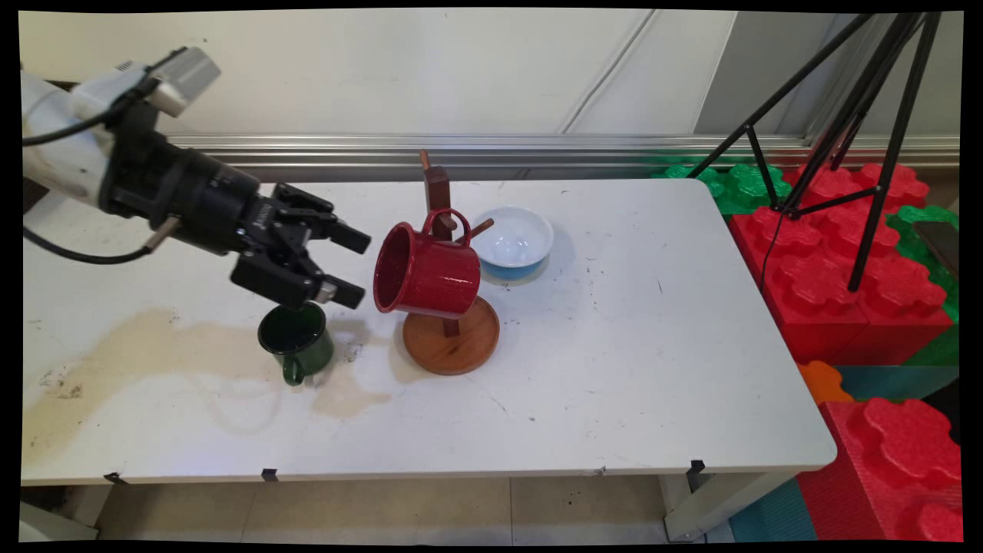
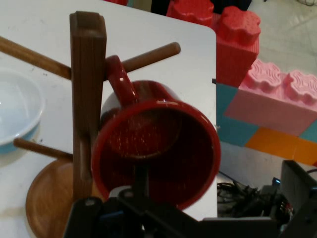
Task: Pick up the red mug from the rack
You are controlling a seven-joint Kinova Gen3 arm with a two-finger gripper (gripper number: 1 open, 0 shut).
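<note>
Main view, gripper: the black two-finger gripper [image 1: 355, 265] points right, fingers spread apart, holding nothing.
Main view, red mug: the red enamel mug [image 1: 427, 273] hangs by its handle on a peg of the wooden mug tree [image 1: 449, 307], mouth tipped toward the gripper, just beside the fingertips and not touching them.
Main view, green mug: a dark green mug [image 1: 296, 342] stands upright on the white table [image 1: 614, 369], directly below the gripper.
Main view, bowl: a round bowl [image 1: 512, 243], white inside and blue outside, sits behind the tree.
Main view, surface: a tan stain spreads over the table's left part.
Hand view, red mug: the glossy speckled mug [image 2: 158, 148] fills the centre, open mouth facing the camera, handle looped over a round peg.
Hand view, mug tree: square dark post [image 2: 88, 99], round disc base.
Hand view, background: red, pink, teal and orange foam blocks [image 2: 267, 99] beyond the table edge.
</note>
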